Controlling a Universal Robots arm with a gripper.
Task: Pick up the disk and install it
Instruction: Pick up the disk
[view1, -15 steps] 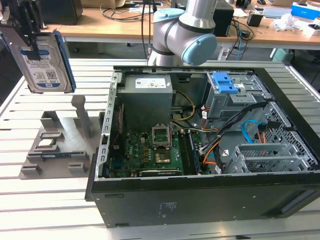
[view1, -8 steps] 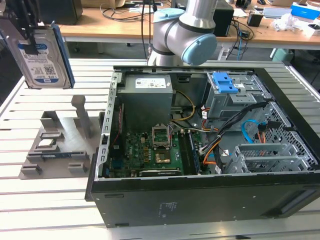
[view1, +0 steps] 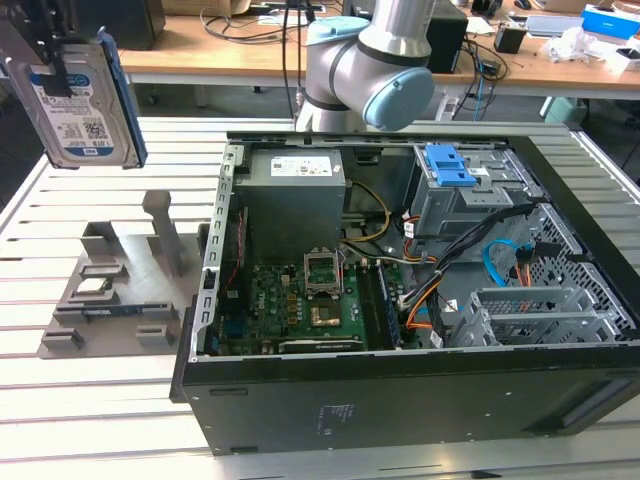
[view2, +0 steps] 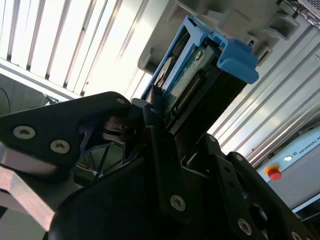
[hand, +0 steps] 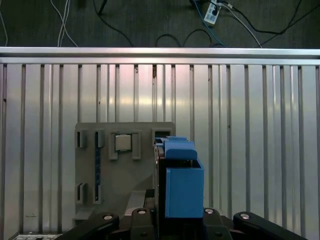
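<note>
Your black gripper (hand: 180, 215), jaws clamped on the silver, blue-railed hard disk (view1: 85, 100), holds it high near an edge of the slatted metal table (view1: 100, 400); a slip would drop it.

Silver, blue-railed disk (view1: 75, 100), black computer case (view1: 400, 410)

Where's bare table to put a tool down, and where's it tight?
Bare table slats: the strip on the camera side of the grey fixture, and the strip on the exterior view's left of it. The gripper holds the disk above that side. Crowded: inside the case, among boards, cables and drive cages.
</note>
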